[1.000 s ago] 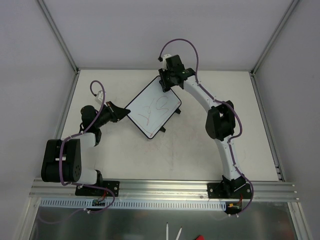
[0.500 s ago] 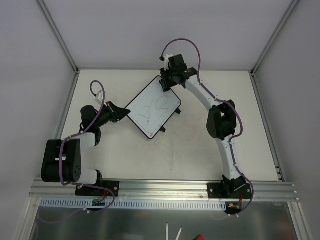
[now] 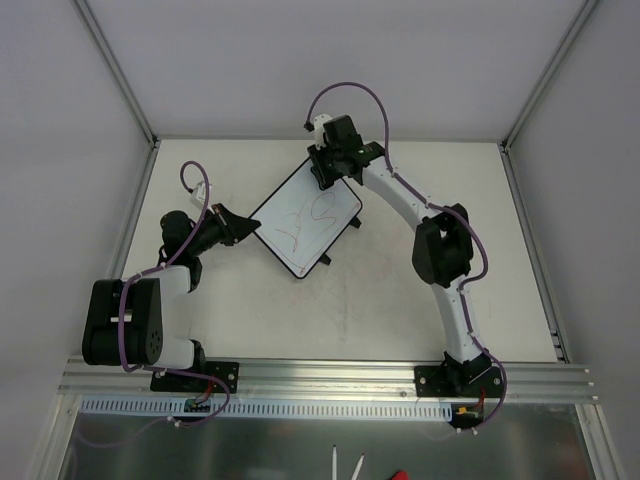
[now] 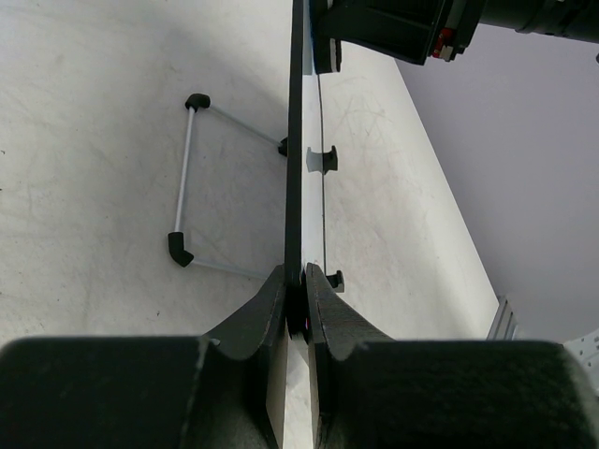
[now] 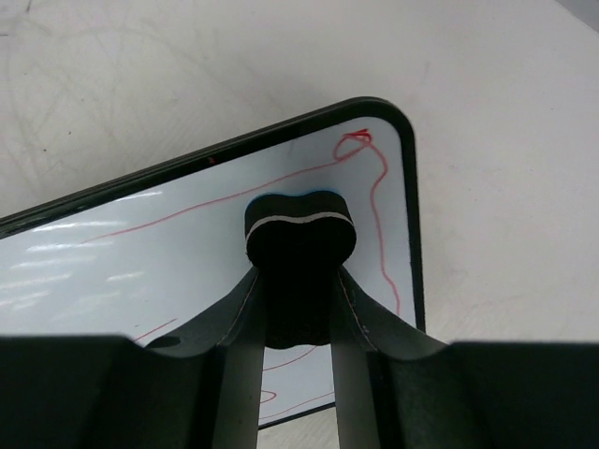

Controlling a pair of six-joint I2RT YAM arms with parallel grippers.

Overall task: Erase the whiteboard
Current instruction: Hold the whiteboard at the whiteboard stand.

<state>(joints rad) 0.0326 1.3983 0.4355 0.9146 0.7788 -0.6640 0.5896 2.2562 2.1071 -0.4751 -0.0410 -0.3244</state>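
I see my left gripper [image 4: 296, 281] clamped on the rim of the small white black-rimmed whiteboard [image 3: 305, 218] by the counter's [image 3: 400, 300] far edge, my right gripper [image 5: 298, 271] clamping a black bone-shaped eraser [image 5: 298, 227] over its red-scribbled corner.

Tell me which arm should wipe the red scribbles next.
Right. The right tool grips the black eraser over the red scribbles on the whiteboard; the left tool is clamped on its edge, steadying it.

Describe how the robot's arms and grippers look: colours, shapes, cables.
The left arm and right arm have white tubular links and bulky black joint housings. A thin purple cable loops along each. The left gripper and right gripper have matte black, tapering fingers.
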